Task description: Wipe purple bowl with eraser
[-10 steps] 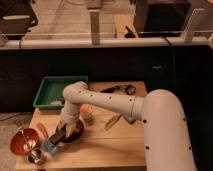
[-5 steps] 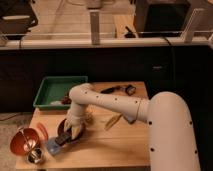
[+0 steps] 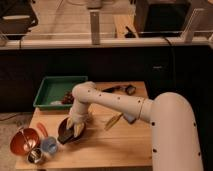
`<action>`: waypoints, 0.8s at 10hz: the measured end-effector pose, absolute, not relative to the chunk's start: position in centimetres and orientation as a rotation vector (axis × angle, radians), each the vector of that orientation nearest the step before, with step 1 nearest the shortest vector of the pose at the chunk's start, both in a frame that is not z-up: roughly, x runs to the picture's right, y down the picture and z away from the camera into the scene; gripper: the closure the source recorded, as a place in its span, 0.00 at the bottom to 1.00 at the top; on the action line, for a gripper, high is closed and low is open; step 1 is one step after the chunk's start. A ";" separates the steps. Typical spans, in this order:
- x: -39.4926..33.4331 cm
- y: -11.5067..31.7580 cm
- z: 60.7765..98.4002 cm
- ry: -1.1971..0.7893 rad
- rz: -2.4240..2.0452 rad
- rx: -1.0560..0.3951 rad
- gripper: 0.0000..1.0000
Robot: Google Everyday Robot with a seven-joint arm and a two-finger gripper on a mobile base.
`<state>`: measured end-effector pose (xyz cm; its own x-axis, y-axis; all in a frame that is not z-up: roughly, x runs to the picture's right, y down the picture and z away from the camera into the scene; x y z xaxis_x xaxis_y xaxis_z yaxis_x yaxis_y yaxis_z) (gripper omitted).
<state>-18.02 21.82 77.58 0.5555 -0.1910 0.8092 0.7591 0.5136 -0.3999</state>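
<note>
The purple bowl [image 3: 68, 123] sits on the wooden table [image 3: 125, 145], left of centre, largely covered by my arm's wrist. My gripper [image 3: 70, 132] reaches down over the bowl from the upper right. A dark flat block, the eraser [image 3: 64, 136], shows at the gripper's tip, sticking out over the bowl's front left rim. The white arm [image 3: 115, 102] stretches from the right across the table.
An orange-red bowl [image 3: 23, 141], a small blue cup [image 3: 49, 145] and a metal cup [image 3: 35, 156] stand at the front left. A green tray [image 3: 57, 90] lies at the back left. A yellow object [image 3: 113, 120] and a black tool [image 3: 120, 89] lie near the middle and back.
The arm's wrist has shifted slightly right and back over the purple bowl, and the eraser has moved with it to over the bowl's rim.
</note>
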 end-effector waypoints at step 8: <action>-19.4 18.5 79.9 -0.734 -0.679 -0.794 1.00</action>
